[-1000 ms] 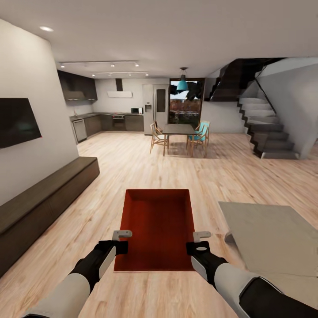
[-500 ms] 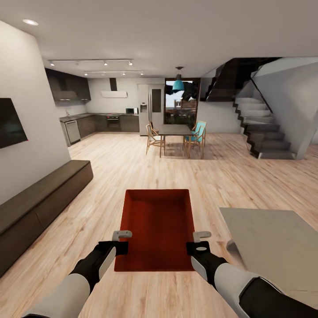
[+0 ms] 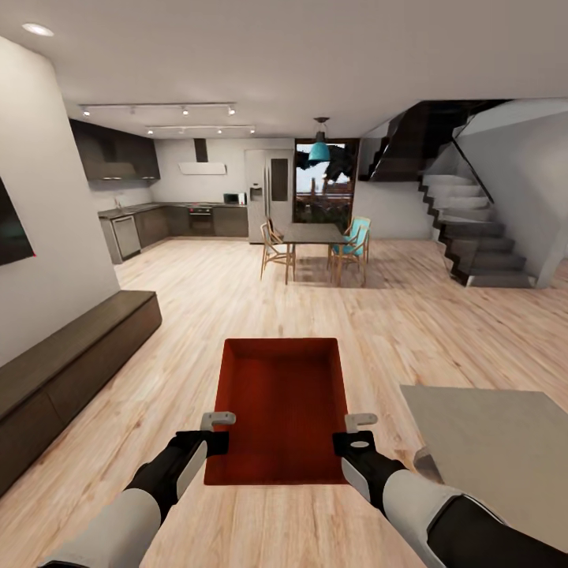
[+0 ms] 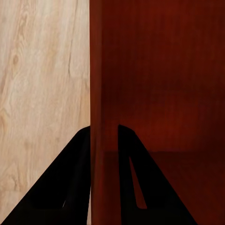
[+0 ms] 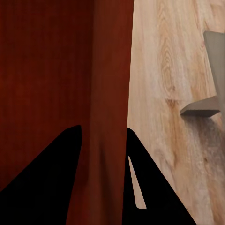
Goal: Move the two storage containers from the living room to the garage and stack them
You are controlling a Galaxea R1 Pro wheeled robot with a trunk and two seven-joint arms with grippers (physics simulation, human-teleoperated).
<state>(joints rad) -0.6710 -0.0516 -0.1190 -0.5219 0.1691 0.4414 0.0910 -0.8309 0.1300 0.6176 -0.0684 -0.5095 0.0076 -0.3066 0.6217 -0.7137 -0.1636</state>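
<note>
Now both jaws clamp container walls, L & R; wrist views show pinch

Red-orange storage container held level above the light plank floor, open top up, interior empty. Left gripper at its 9 o'clock wall, right gripper at its 3 o'clock wall. Long dark cabinet at 9 o'clock. Grey low table at 3 o'clock. Dining table at 12 o'clock; staircase at 2 o'clock.
</note>
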